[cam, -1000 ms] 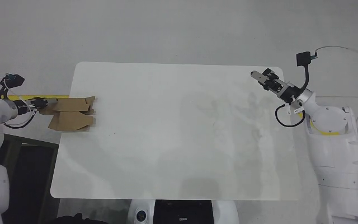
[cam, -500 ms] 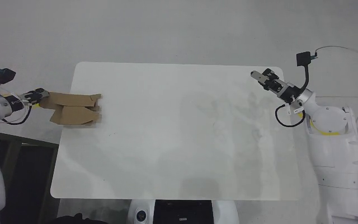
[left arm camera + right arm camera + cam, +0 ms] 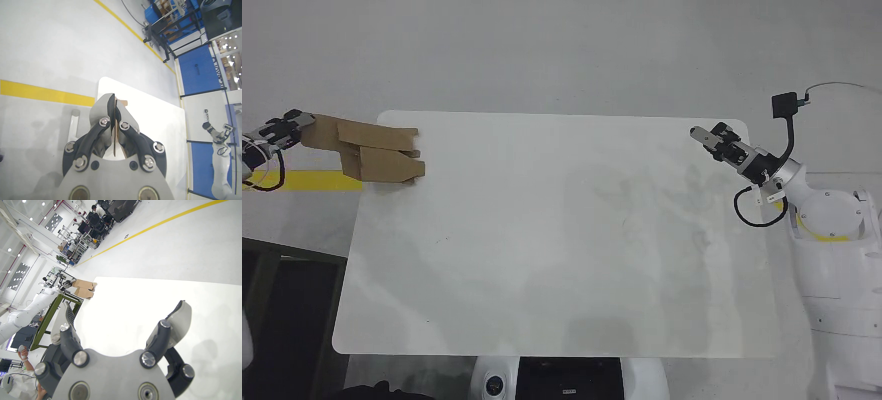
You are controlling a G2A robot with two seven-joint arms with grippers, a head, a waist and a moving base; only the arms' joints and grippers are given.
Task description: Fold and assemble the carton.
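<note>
I watch my left gripper (image 3: pixel 306 121) carry the flat carton (image 3: pixel 377 152) toward the table's (image 3: pixel 562 260) far left corner.

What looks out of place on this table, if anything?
The flat cardboard carton is askew: the left gripper pinches one end, and about half of it juts past the table's far corner. It is not yet folded. Nothing looks spilled.

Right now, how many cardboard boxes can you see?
1. One flattened carton is held over the table's far left corner, pinched at its outer end by the left gripper. I can't see underneath it, so a second piece may be hidden.
</note>
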